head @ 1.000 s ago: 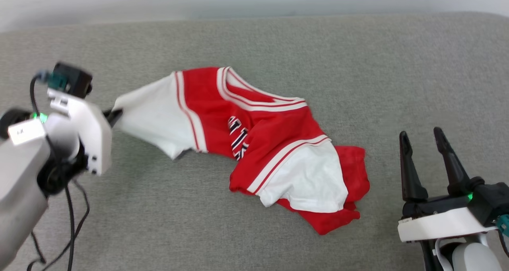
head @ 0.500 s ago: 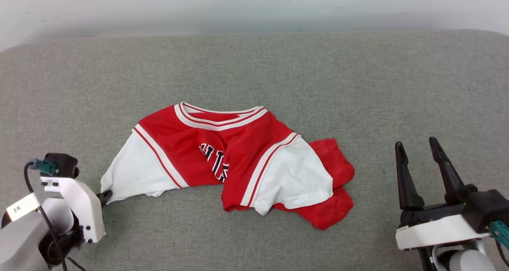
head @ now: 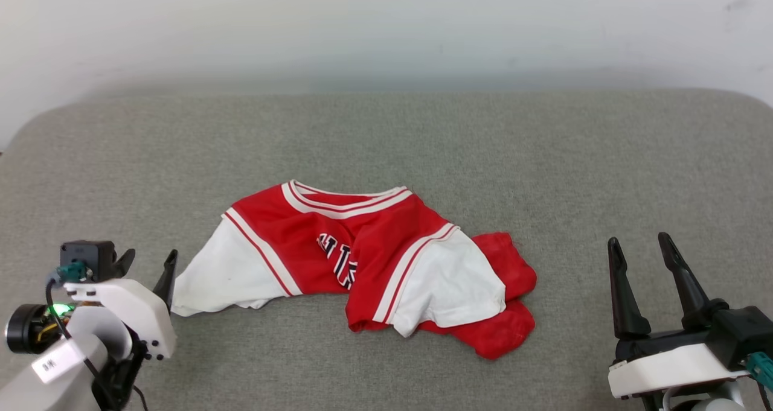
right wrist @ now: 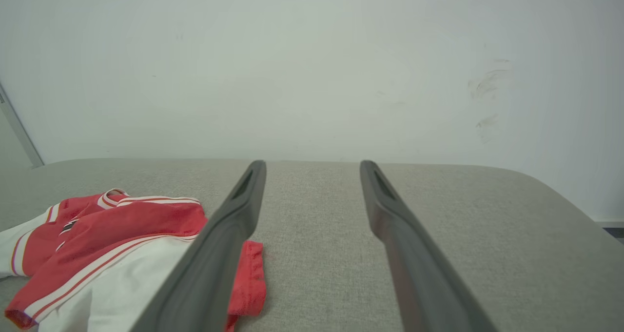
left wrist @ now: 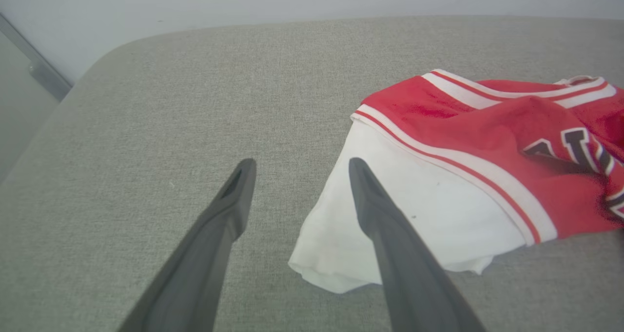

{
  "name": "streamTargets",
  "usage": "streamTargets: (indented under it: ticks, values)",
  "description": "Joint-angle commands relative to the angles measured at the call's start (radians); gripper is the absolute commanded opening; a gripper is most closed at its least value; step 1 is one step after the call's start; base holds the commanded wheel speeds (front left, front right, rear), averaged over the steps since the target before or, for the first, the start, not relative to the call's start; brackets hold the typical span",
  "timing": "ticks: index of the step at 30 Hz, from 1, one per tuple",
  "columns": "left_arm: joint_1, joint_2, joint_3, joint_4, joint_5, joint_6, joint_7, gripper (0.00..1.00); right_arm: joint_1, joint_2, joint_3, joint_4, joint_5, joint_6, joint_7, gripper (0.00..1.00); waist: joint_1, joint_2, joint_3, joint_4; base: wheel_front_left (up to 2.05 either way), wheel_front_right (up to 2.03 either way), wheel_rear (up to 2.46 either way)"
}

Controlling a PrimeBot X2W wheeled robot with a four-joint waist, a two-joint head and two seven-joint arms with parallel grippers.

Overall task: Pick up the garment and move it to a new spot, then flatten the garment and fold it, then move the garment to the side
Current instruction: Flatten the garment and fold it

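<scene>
Red jersey [head: 362, 266] crumpled mid-frame, likely laid for flattening | left gripper [head: 151, 255] jaws apart, empty, beside white sleeve [head: 229, 275] | right gripper [head: 639, 240] spread, idle lower right

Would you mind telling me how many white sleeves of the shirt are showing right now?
2. The left sleeve lies spread beside the open left gripper; the right sleeve lies on crumpled red cloth at the shirt's other end.

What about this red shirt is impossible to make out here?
1. The lettering on the jersey: head view, a fold of red cloth covers most of it.
2. The jersey's other sleeve: left wrist view, beyond the right edge.
3. Part of a white sleeve: right wrist view, behind the right gripper's finger.
</scene>
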Motion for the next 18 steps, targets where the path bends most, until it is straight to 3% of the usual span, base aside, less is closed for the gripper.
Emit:
streamTargets:
  ticks: [1,6,12,18]
  values:
    - [0.024,-0.007,0.011,-0.018,0.010,0.025,-0.024,1.00,0.014,0.002,-0.003,-0.003,-0.001,-0.001,-0.002,1.00,0.0001,0.0000,-0.026,0.013,0.00,0.00,0.00]
    - [0.100,-0.009,0.080,-0.146,0.079,0.149,-0.059,1.00,0.012,0.002,-0.009,-0.019,-0.016,-0.001,-0.002,1.00,0.0001,0.0000,-0.054,0.029,0.00,0.00,0.00]
    - [0.260,-0.016,0.266,-0.397,0.276,0.308,-0.059,1.00,-0.047,0.002,-0.005,-0.040,-0.051,-0.001,-0.002,1.00,0.0001,0.0000,-0.065,0.051,0.00,0.00,0.00]
    - [0.430,-0.077,0.419,-0.577,0.445,0.381,-0.059,1.00,-0.151,-0.041,0.043,-0.008,-0.074,-0.001,-0.002,1.00,0.0001,0.0000,-0.069,0.074,0.00,0.00,0.00]
